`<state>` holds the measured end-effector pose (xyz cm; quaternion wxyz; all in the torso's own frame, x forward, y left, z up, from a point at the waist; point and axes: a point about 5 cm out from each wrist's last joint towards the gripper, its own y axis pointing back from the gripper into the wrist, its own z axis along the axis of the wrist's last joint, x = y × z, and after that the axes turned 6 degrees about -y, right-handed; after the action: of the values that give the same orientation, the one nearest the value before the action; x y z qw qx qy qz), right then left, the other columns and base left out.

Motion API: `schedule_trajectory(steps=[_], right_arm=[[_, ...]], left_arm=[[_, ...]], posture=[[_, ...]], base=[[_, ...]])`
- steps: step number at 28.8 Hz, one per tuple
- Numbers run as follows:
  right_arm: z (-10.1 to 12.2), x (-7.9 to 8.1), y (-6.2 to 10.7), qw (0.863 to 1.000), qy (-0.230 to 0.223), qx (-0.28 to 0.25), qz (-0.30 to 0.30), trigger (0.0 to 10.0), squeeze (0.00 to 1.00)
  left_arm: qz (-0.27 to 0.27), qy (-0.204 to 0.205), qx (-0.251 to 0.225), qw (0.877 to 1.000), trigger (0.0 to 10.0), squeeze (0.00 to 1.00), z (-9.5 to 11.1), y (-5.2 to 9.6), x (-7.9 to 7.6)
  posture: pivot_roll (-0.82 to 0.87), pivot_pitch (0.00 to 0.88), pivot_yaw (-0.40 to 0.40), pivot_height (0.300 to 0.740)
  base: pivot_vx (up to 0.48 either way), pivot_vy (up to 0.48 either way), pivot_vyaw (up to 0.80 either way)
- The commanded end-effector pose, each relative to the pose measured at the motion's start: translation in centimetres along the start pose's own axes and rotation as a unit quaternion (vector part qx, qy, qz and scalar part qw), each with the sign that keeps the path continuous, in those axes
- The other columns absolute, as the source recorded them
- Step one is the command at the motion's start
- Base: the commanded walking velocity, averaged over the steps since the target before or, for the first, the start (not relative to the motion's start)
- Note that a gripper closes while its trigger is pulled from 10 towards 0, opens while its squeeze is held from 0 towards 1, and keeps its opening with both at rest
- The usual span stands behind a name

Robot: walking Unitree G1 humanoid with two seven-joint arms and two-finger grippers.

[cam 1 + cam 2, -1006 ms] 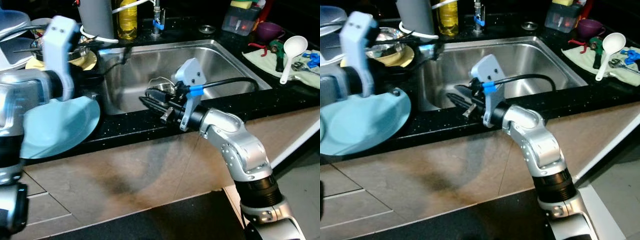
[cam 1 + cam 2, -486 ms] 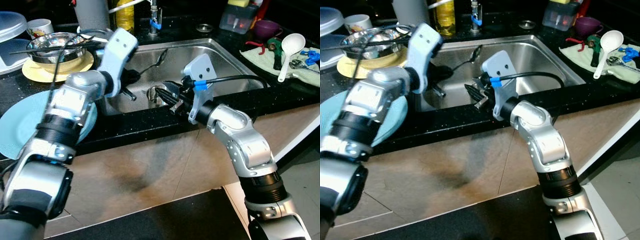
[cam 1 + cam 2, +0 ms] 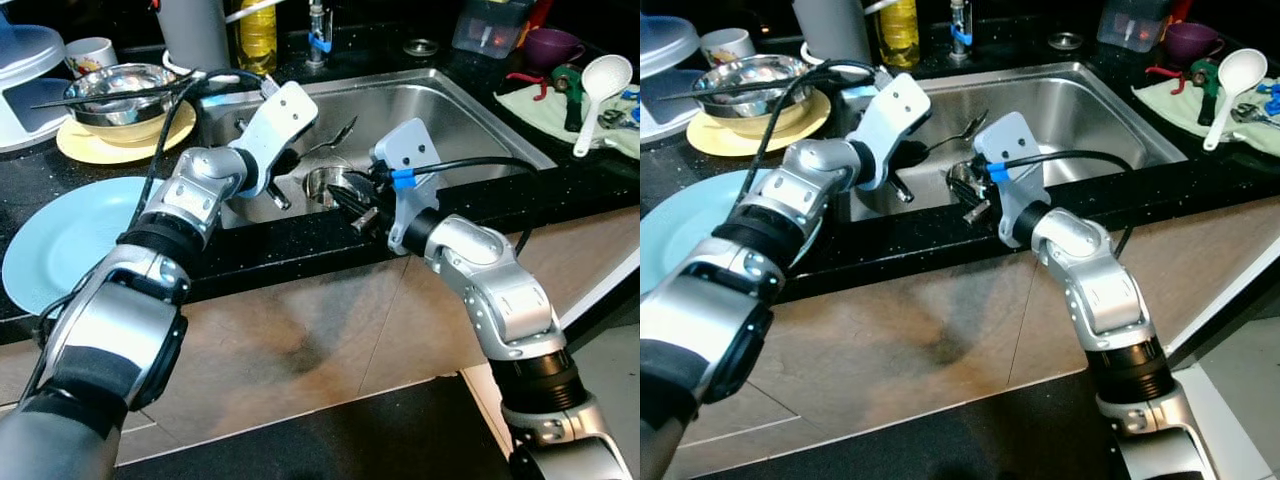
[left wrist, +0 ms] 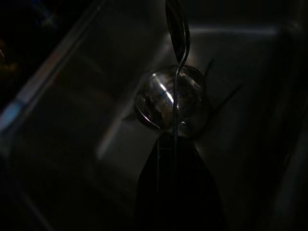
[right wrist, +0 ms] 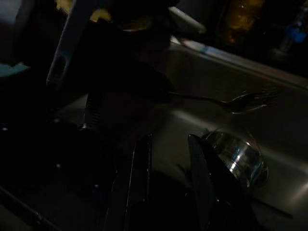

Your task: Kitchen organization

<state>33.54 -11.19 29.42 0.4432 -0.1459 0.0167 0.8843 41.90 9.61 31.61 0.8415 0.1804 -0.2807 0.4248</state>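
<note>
left wrist view, left fingers (image 4: 179,159) pinching fork (image 4: 177,29) over sink cup (image 4: 168,98), right fingers (image 5: 199,168) parted nearby

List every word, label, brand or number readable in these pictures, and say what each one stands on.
No text can be read anywhere.
Yellow bottle behind the sink: no label can be made out.
White cup beside the steel bowl: a mark near its rim, too small and blurred to read.
Clear container at the back of the counter: nothing legible.
Left gripper holding the fork, right gripper: no markings.
</note>
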Motion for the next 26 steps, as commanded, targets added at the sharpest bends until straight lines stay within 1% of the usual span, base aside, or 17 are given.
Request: schedule_trajectory(steps=[1,5,8,10,11,12,15,16,17,22,23,25,26], right_arm=[[0.2,0.3,0.2,1.000,0.010,0.002,0.003,10.0,0.00],[0.2,0.3,0.3,1.000,0.011,0.006,0.004,10.0,0.00],[0.2,0.3,0.3,1.000,0.012,0.008,0.003,10.0,0.00],[0.2,0.3,0.3,1.000,0.013,0.009,0.003,10.0,0.00],[0.2,0.3,0.3,1.000,0.013,0.009,0.003,10.0,0.00],[0.2,0.3,0.4,1.000,0.014,0.010,0.002,10.0,0.00],[0.2,0.3,0.4,1.000,0.014,0.009,0.002,10.0,0.00],[0.3,0.3,0.4,1.000,0.015,0.009,0.001,10.0,0.00],[0.2,0.3,0.4,1.000,0.015,0.009,0.001,10.0,0.00],[0.2,0.3,0.4,1.000,0.015,0.009,0.001,10.0,0.00],[0.2,0.3,0.4,1.000,0.015,0.008,0.001,10.0,0.00],[0.2,0.3,0.4,1.000,0.015,0.008,0.002,10.0,0.00],[0.2,0.4,0.3,1.000,0.014,0.007,0.002,10.0,0.00]], left_arm=[[0.006,0.002,-0.006,1.000,0.0,0.00,0.2,0.0,0.2],[-0.003,0.019,0.002,1.000,0.0,0.00,-0.4,-0.3,-0.5],[-0.007,0.024,0.006,1.000,0.0,0.00,-0.6,-0.5,-0.8],[-0.011,0.021,0.009,1.000,0.0,0.00,-0.6,-0.6,-1.1],[-0.016,0.021,0.010,1.000,2.5,0.00,-0.7,-0.7,-1.2],[-0.018,0.020,0.010,1.000,10.0,0.00,-0.7,-0.7,-1.3],[-0.024,0.025,0.010,0.999,10.0,0.00,-0.7,-0.7,-1.4],[-0.029,0.030,0.010,0.999,10.0,0.78,-0.7,-0.7,-1.4],[-0.028,0.029,0.010,0.999,10.0,1.00,-0.7,-0.7,-1.4],[-0.020,0.028,0.011,0.999,10.0,1.00,-0.6,-0.7,-1.2],[-0.016,0.026,0.012,0.999,10.0,0.28,-0.6,-0.7,-1.1],[-0.014,0.025,0.012,1.000,10.0,0.28,-0.6,-0.6,-1.0],[-0.006,0.029,0.012,0.999,10.0,0.00,-0.5,-0.6,-0.7]], posture=[[-0.08,0.235,0.067,0.740],[-0.09,0.242,0.068,0.740],[-0.09,0.242,0.070,0.740],[-0.09,0.242,0.070,0.740],[-0.10,0.239,0.072,0.740],[-0.10,0.237,0.074,0.740],[-0.10,0.237,0.074,0.740],[-0.10,0.237,0.074,0.740],[-0.10,0.229,0.075,0.740],[-0.10,0.223,0.073,0.740],[-0.10,0.220,0.070,0.740],[-0.10,0.220,0.070,0.740],[-0.09,0.218,0.067,0.740]], base=[[0.000,0.000,0.00],[0.000,0.000,0.00],[0.000,0.000,0.00],[0.000,0.000,0.00],[0.000,0.000,0.00],[0.000,0.000,0.00],[0.000,0.000,0.00],[0.000,0.000,0.00],[0.000,0.000,0.00],[0.000,0.000,0.00],[0.000,0.000,0.00],[0.000,0.000,0.00],[0.000,0.000,0.00]])
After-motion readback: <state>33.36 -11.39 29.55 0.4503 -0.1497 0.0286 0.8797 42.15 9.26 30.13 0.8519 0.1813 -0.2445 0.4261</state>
